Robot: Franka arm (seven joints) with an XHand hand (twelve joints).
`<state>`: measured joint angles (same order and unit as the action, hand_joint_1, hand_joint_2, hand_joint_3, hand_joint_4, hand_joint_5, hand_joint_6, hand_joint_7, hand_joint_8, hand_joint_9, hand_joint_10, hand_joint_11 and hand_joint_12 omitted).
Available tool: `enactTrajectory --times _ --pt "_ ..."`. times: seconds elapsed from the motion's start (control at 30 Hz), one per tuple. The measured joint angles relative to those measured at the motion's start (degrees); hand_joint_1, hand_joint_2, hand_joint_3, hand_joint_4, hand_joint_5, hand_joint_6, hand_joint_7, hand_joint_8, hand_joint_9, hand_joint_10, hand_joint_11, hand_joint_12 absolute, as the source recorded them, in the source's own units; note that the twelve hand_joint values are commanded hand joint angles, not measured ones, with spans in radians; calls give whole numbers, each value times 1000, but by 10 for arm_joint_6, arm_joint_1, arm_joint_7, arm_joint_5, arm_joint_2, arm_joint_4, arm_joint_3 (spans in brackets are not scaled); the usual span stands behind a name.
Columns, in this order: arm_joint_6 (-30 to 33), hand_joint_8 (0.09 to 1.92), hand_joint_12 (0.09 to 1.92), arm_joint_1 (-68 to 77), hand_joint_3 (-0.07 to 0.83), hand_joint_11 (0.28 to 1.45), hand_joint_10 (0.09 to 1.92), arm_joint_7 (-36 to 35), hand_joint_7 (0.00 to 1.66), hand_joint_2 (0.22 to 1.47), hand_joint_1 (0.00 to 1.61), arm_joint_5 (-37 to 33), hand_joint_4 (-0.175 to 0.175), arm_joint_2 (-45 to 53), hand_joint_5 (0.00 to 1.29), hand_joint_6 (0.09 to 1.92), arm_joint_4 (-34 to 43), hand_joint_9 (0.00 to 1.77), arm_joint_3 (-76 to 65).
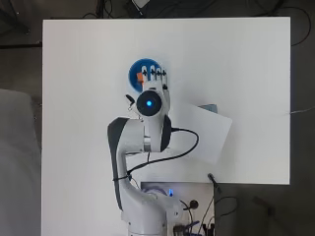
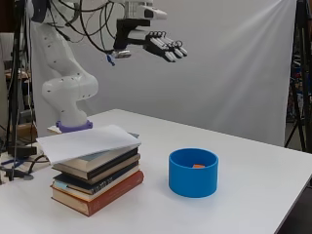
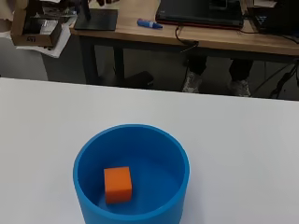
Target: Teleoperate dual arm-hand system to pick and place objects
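The hand (image 2: 163,46) hangs high in the side view's upper middle, fingers stretched straight, holding nothing. Overhead it covers part of the blue bowl (image 1: 140,73) on the worktop (image 1: 246,64). An orange cube (image 3: 117,184) lies inside the bowl, barely visible from the side.

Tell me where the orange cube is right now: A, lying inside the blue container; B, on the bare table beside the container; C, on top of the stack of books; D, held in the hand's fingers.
A: the orange cube lies on the floor of the blue container, while the hand hangs high above it with its fingers straight and holding nothing.
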<state>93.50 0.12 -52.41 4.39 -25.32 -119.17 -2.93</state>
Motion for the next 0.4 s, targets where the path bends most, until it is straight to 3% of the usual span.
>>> enactTrajectory --times 0.13,0.4 --pt "-10 87 87 -4 11 443 87 -8 399 952 208 3 -14 -58 257 87 -34 519 -6" --pt "9 87 87 -13 10 422 87 21 354 981 220 27 -4 -128 259 87 -88 460 -1"
